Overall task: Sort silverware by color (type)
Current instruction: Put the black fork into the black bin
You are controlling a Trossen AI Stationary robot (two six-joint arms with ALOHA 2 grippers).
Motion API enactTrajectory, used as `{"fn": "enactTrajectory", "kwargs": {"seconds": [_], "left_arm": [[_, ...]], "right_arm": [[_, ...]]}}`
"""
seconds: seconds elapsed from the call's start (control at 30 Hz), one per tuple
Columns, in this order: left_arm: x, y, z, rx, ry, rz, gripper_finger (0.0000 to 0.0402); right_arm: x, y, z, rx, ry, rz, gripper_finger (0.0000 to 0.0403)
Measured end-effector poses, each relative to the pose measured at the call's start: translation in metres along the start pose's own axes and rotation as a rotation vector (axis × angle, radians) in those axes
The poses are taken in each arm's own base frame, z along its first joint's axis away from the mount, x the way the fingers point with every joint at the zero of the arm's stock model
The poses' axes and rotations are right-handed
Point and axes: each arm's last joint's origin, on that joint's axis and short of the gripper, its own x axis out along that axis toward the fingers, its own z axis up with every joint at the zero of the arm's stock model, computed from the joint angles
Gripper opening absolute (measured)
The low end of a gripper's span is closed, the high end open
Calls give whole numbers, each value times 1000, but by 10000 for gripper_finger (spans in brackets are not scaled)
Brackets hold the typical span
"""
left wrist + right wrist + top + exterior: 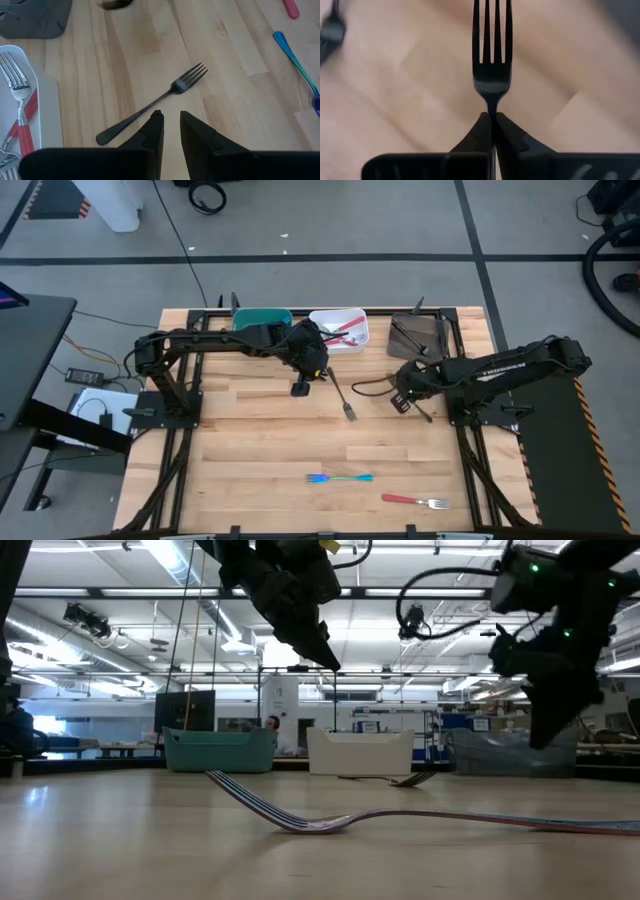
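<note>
— Wooden planks make up the desk (pixel 260 440), and a bright hall is seen beyond it in the low view. How are the jaws set?

— On the right gripper (pixel 493 120) the jaws are closed on the handle of a dark fork (pixel 492 55), which is held up off the desk with its tines pointing away from the wrist. The left gripper (pixel 169 120) is held above the desk with its jaws a little apart and nothing between them.

— What is found under the left one?

— A second dark fork (pixel 150 107) is laid flat on the wood just beyond its fingertips (pixel 156 122), slanted, untouched.

— And the rest of the forks?

— Red-handled forks (pixel 22 120) are gathered in the white bin (pixel 340 328) at the far edge. A teal bin (pixel 262 317) is set beside it on the left, and a brown bin (pixel 418 335) on the right; what is inside those two cannot be told. Near the front edge, a blue-teal fork (pixel 340 478) is laid flat, and a red-handled fork (pixel 415 501) is laid near it, well apart from both arms.
</note>
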Motion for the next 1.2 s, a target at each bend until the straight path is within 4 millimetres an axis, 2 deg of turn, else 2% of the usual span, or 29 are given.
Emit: {"fn": "enactTrajectory", "kwargs": {"seconds": [0.13, 0.3, 0.5, 0.67, 0.8, 0.97, 1.2], "left_arm": [[0, 0, 0, 0, -1, 0, 64], [0, 0, 0, 0, -1, 0, 64], [0, 0, 0, 0, -1, 0, 64], [0, -1, -1, -5, 14, -5, 64], [0, -1, -3, -4, 31, -12, 64], [0, -1, -3, -3, 33, -13, 64], [0, -1, -3, -3, 33, -13, 64]], "right_arm": [[-19, -2, 25, -64, -137, -115, 11], [-39, -15, 63, -105, -362, -348, 11], [-35, -49, 94, -80, -410, -511, 12], [-16, -76, 96, -78, -352, -576, 15], [0, -89, 94, -110, -383, -606, 26], [4, -90, 95, -157, -401, -549, 57], [4, -90, 95, -203, -390, -556, 94]]}}
